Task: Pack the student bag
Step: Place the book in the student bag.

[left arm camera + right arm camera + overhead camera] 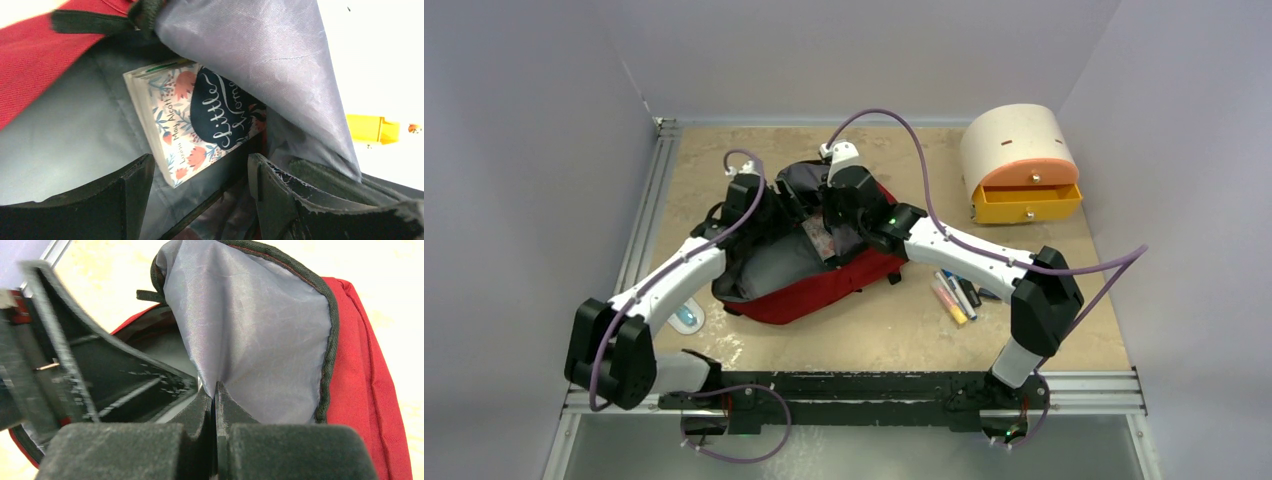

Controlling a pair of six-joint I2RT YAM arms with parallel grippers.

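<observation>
While it lies open mid-desk, slightly toward the far edge, student bag (814, 295) has a floral book (190, 115) inside on the grey lining; right gripper (216, 392) pinched tight on the bag's lining flap, left gripper (200, 165) fingers wide above the book; markers (954, 295) just right of the bag, drawer box (1021, 165) at far-right corner

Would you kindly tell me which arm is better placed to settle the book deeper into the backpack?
Left, probably: the left gripper hangs open over the book inside the backpack, while the right gripper is shut on the grey flap, holding it up.
</observation>
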